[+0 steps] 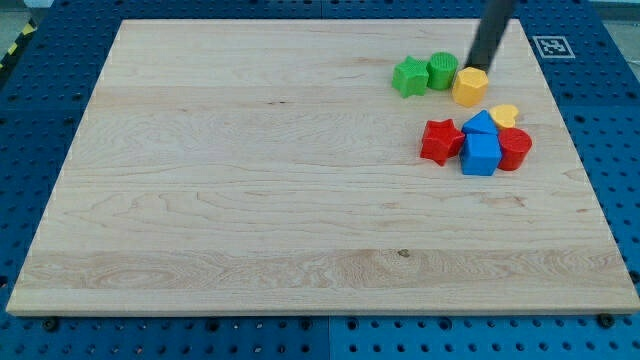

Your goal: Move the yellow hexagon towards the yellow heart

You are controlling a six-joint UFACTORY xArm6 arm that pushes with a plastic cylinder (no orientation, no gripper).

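The yellow hexagon lies at the view's upper right on the wooden board. The yellow heart lies just below and to the right of it, partly hidden behind a blue block. My tip is at the hexagon's top edge, touching or almost touching it, with the dark rod rising to the view's top.
A green star and a green cylinder sit left of the hexagon. A red star, a blue cube and a red cylinder cluster below the heart. The board's right edge is near.
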